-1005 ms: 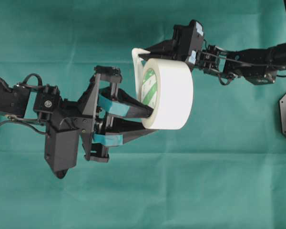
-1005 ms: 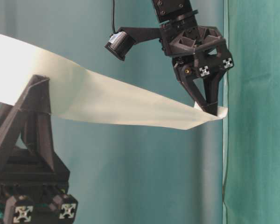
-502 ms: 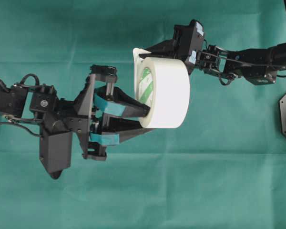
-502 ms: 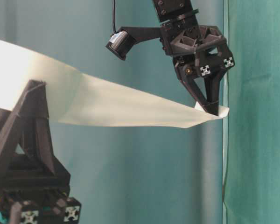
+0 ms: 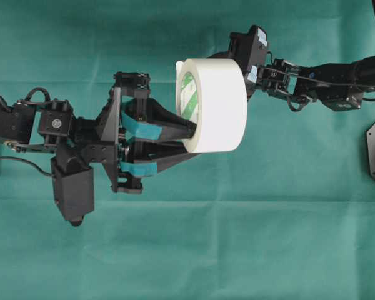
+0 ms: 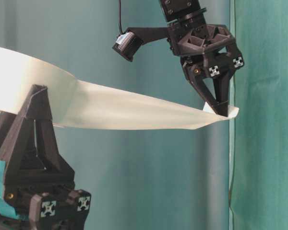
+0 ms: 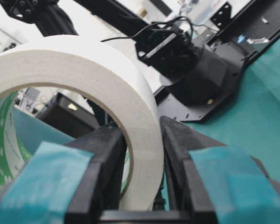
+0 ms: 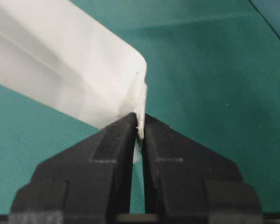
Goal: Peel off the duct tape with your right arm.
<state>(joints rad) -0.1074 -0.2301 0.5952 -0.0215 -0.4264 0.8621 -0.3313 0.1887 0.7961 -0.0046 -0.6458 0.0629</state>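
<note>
Above the green-covered counter (image 5: 250,250), I see the duct tape (image 5: 215,105) held off the surface, the left gripper (image 5: 190,142) pinching the roll's wall with one teal-strip-covered finger inside the striped core and one outside. My right gripper (image 6: 224,111) has its plain black fingers pressed together on the loose white strip end (image 8: 141,105). The peeled strip (image 6: 129,111) stretches between roll and fingers.

Duct tape (image 5: 217,105) held above the cloth-covered table (image 5: 237,250), near its middle, toward the far edge. Left gripper (image 5: 190,142) reaches in from the left edge, one finger inside the roll's core, one outside its wall. Right gripper (image 6: 222,109) comes from the right edge, pinching the loose strip end (image 8: 139,109) beyond the roll.
</note>
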